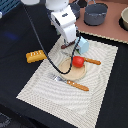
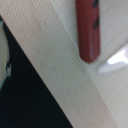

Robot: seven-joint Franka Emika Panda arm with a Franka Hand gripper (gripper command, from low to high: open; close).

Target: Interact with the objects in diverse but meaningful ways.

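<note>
Wrist cam: I see sausage stick closest, long axis running along the placemat, near its edge. Hand above it; opening can't tell.

Four small toy food items on and beside the pale woven mat.

I see the round red tomato sitting on the tan plate, the pale blue house-shaped carton upright just behind it, the dark brown sausage stick lying flat on the mat, and the yellow-orange ridged bread block off the mat, toward the exterior view's left.
</note>
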